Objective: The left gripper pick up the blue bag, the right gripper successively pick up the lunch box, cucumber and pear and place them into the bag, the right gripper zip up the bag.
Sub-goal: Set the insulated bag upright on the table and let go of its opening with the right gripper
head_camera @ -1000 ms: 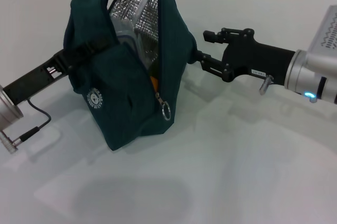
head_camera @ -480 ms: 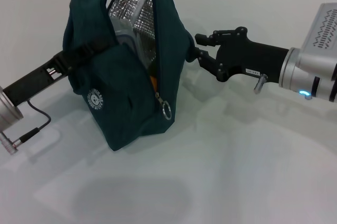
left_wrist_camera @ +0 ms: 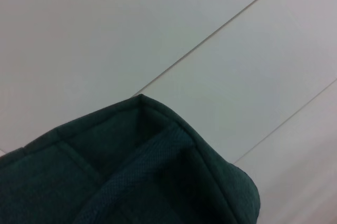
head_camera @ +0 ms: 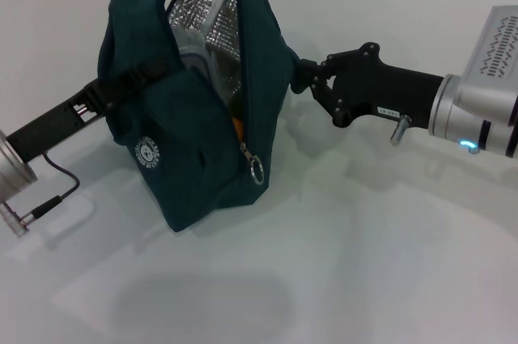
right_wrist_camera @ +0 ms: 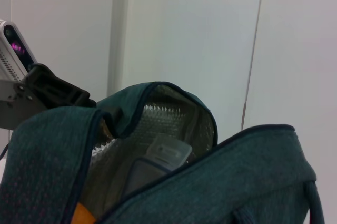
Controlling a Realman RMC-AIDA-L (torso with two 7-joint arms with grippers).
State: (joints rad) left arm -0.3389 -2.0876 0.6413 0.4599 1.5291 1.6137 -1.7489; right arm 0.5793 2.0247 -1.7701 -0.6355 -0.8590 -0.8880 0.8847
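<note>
The blue bag (head_camera: 202, 117) stands tilted on the white table, its mouth open and the silver lining showing. My left gripper (head_camera: 109, 93) is shut on the bag's rim at its left side. My right gripper (head_camera: 298, 75) is at the bag's right side, its fingers drawn together on the fabric. Inside, the clear lunch box (right_wrist_camera: 158, 158) shows, and an orange bit of the pear (head_camera: 236, 125) sits low in the opening. The cucumber is hidden. The ring zipper pull (head_camera: 256, 171) hangs at the low end of the open zip. The left wrist view shows bag fabric (left_wrist_camera: 131, 171).
A black cable (head_camera: 57, 190) loops from my left gripper back to my left arm. The bag's round white logo (head_camera: 146, 150) faces the front. A tiled wall stands behind the table.
My right gripper has moved left up to the bag's right side and its fingers have gone from half open to closed together. The bag and left arm have stayed put.
</note>
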